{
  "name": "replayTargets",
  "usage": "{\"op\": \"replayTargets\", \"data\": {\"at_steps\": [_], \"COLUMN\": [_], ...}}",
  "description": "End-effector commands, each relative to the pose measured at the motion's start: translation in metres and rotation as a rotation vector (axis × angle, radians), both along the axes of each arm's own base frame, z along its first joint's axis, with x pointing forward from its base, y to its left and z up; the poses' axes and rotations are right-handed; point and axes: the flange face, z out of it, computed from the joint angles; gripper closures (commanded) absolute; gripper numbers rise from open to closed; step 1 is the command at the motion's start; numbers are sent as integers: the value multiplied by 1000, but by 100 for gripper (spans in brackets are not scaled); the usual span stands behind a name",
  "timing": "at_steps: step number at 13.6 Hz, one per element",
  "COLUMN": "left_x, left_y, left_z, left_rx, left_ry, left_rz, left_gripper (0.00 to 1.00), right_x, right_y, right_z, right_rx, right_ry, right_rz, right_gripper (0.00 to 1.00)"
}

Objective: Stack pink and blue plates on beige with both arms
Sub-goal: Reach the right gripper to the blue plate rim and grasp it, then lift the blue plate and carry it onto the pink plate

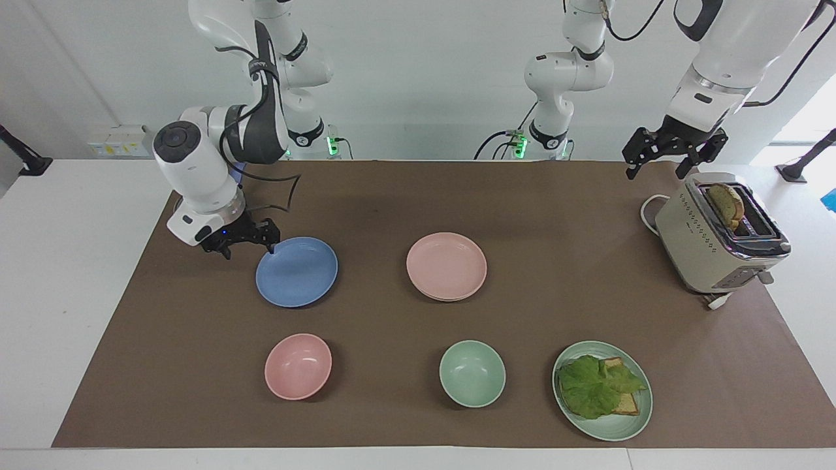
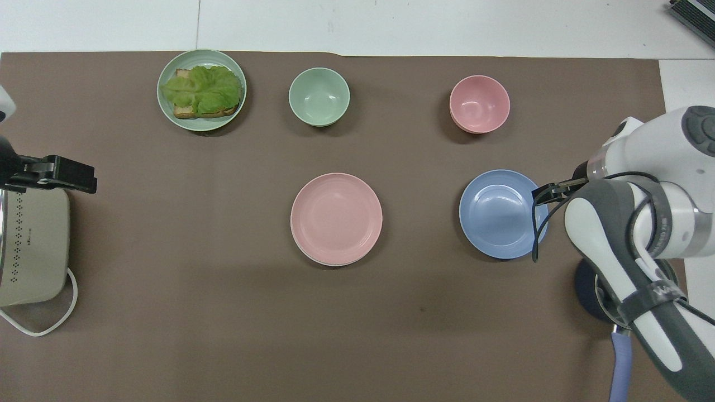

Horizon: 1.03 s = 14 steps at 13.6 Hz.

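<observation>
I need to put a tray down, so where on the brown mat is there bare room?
Bare mat runs between the round pink plate and beige toaster, and along the robots' edge. Crowded: the round blue plate, where the right claw works.

Toaster [image 1: 718, 235], two bowls [image 1: 298, 366], lettuce plate [image 1: 602, 390]
</observation>
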Motion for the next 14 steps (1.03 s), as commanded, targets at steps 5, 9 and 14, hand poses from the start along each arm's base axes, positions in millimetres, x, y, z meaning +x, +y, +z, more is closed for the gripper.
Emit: {"op": "replayTargets", "data": {"at_steps": [5, 9, 14], "left_x": [-2, -2, -2], "left_y": [10, 11, 11], "left_z": [1, 0, 0], "left_rx": [12, 12, 12], "left_ry": [2, 3, 3], "left_rz": [14, 15, 15], "left_gripper": [0, 0, 0], "right_x": [-14, -12, -11], "right_y": [-21, -32, -33], "right_z": [-66, -87, -92], "right_rx": [24, 63, 78], "right_ry": [2, 13, 22], "right_rz": [-36, -56, -79], "right_gripper": [0, 19, 100]}}
